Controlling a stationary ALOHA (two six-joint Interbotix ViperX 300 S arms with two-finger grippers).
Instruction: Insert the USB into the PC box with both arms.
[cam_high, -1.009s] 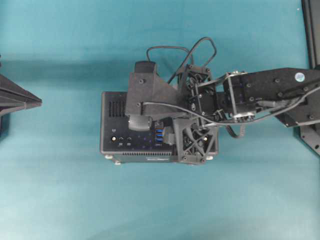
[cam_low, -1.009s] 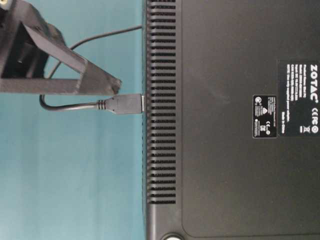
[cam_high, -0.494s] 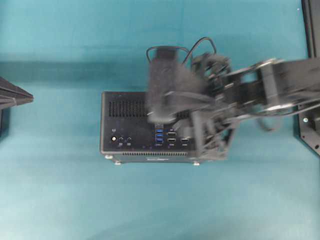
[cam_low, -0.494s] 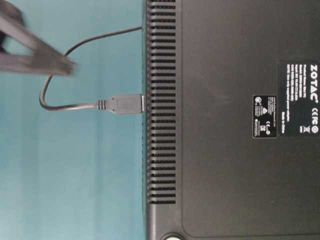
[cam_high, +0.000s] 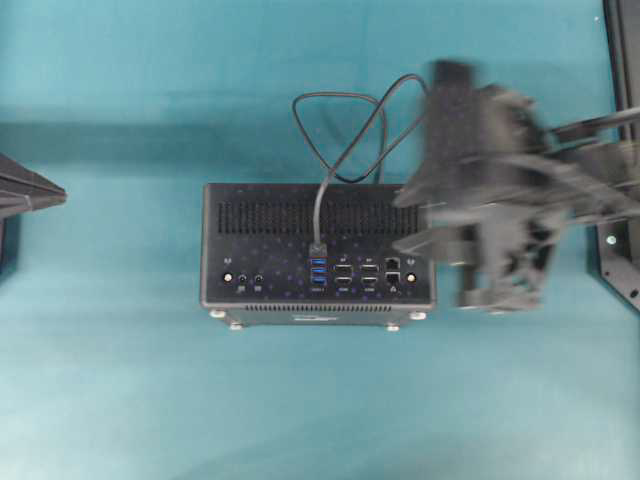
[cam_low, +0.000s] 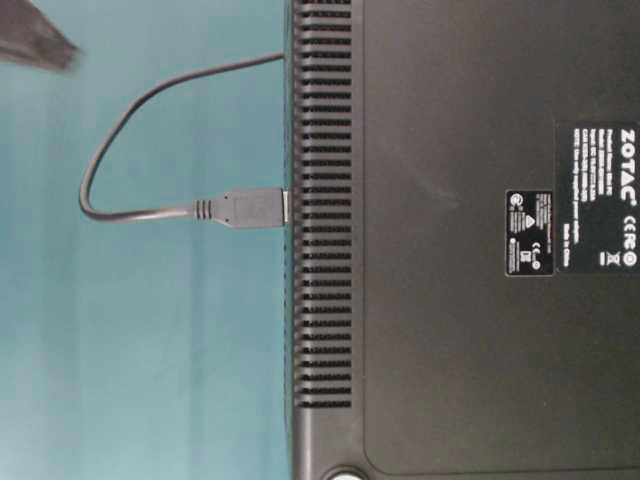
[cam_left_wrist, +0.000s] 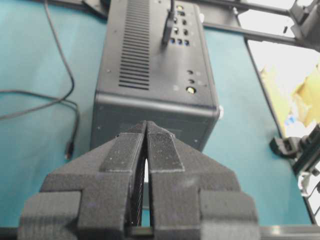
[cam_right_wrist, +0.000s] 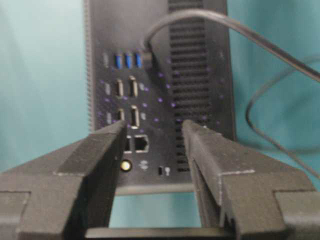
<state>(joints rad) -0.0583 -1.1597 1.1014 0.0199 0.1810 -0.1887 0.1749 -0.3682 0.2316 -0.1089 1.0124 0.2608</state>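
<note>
Thin dark cable's plug (cam_high: 317, 248) sits in the black vented PC box (cam_high: 260, 215); right gripper (cam_right_wrist: 152, 150) spread, empty; left gripper (cam_left_wrist: 145, 150) pressed together.

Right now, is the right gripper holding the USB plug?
No. In the right wrist view the right gripper stands open and empty, while the USB plug sits in the PC box.

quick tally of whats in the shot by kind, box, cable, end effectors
PC box: 1
USB cable, plugged into the box's port panel: 1
End effectors: 2, the left end effector shut and empty, the right end effector open and empty
Total: 4
</note>
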